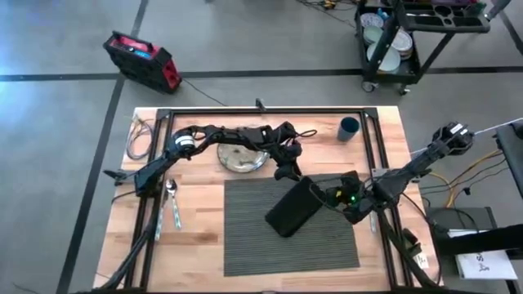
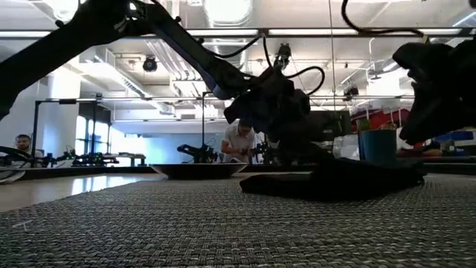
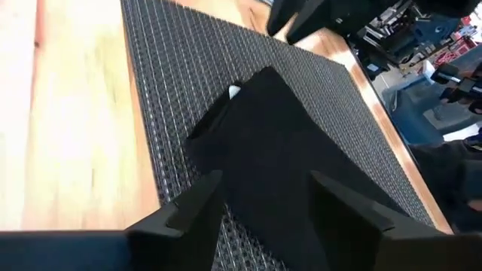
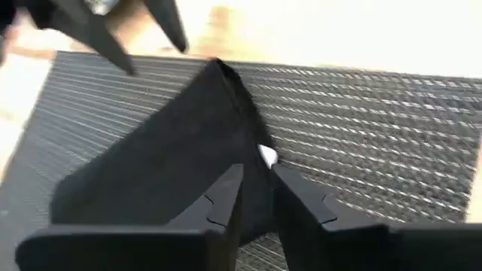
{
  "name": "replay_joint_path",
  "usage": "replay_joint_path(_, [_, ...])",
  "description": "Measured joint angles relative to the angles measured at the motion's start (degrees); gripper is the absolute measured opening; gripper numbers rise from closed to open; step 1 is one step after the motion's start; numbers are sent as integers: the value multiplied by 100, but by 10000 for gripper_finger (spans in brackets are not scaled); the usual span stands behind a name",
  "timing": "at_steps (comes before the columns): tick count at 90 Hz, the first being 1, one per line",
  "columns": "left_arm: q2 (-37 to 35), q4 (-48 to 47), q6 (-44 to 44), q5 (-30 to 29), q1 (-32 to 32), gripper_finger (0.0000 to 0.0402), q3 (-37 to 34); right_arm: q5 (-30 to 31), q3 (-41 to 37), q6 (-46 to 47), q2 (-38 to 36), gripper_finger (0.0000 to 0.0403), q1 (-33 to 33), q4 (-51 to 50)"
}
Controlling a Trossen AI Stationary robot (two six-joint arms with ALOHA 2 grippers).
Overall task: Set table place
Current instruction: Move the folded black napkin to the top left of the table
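While the right gripper (image 1: 333, 196) pinches the black napkin (image 1: 294, 207), left gripper (image 1: 288, 172) jaws hang spread.

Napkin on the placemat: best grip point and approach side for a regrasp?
Judging by its pose, take the black napkin at its raised upper-right corner, coming from the right as the right gripper does. The cloth lies folded and tilted on the placemat; that corner lifts off the weave, the rest lies flat. The left gripper hangs open above the same end.

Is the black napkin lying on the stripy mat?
Touching. The high view shows the napkin lying wholly on the placemat; the low view shows it resting flat on the weave.
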Motion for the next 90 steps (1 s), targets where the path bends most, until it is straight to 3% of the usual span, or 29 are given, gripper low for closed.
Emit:
replay_joint_path(27, [10,-845,32,174,-1,162,-9,-319,-70,-164,573,29,-154,725])
replay_joint_path(37, [-19,-1643,490,467,4,154,7,-499,-77,-160,783,27,-161,813])
replay_joint_path(56, [-84,-2904,1330,413,-68,139,17,-624,-91,-316,1002,27,-161,1319])
replay_joint_path(90, [-143,-2686,1124,391,-108,117,-23,-568,-90,-771,1343,24,-193,2464])
